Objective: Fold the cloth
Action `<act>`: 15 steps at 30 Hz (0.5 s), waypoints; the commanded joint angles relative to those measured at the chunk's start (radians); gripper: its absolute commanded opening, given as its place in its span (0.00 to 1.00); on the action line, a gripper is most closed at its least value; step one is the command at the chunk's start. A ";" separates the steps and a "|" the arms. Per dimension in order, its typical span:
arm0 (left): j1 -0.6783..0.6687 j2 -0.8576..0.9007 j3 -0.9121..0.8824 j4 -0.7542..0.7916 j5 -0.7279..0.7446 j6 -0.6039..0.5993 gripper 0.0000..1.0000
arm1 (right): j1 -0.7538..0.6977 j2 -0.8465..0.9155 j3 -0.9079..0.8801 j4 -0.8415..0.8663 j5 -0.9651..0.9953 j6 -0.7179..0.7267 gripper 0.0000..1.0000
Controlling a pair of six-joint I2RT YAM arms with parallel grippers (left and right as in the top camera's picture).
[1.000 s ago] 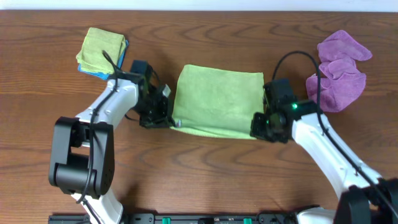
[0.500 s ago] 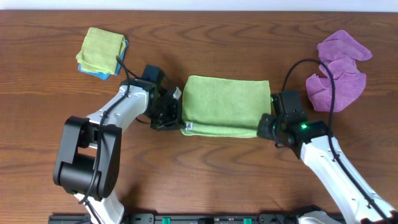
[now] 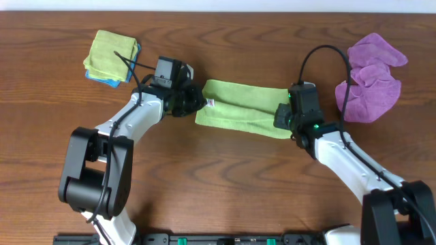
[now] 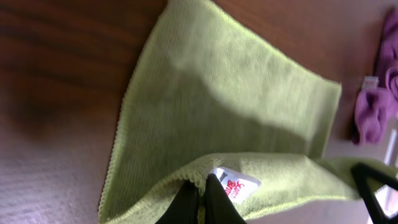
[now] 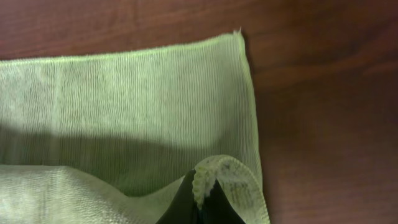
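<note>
In the middle of the table (image 3: 218,184), a bit toward 12 o'clock, the green cloth (image 3: 242,112) lies as a long strip between the two arms. From above, the fingertips of both arms are hard to see, because the dark wrists and the cloth cover them. The wrist pictures show more. The left gripper (image 4: 199,196) is pinched tight on a lifted edge of the cloth (image 4: 217,106), right beside a small white tag (image 4: 233,185) with red writing on it. The right gripper (image 5: 199,199) is pinched tight on a curled corner of the cloth (image 5: 124,106), and the flat layer under it spreads toward 12 o'clock. Both pictures cut the fingers off at the bottom edge. Only the top view shows a folded green and blue pile (image 3: 109,56) at 10 o'clock and the whole crumpled purple cloth (image 3: 371,82) at 2 o'clock, near the right arm's black cable. The left wrist view catches just a bit of that purple cloth at 3 o'clock.
</note>
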 commanded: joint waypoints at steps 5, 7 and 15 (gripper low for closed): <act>-0.009 0.019 0.014 0.137 -0.123 -0.042 0.06 | -0.042 0.052 0.001 0.117 0.040 -0.059 0.01; -0.009 0.021 0.014 0.164 -0.139 -0.045 0.06 | -0.046 0.072 0.001 0.147 0.040 -0.074 0.01; -0.010 0.107 0.014 0.279 -0.137 -0.069 0.06 | -0.049 0.153 0.001 0.248 0.040 -0.100 0.01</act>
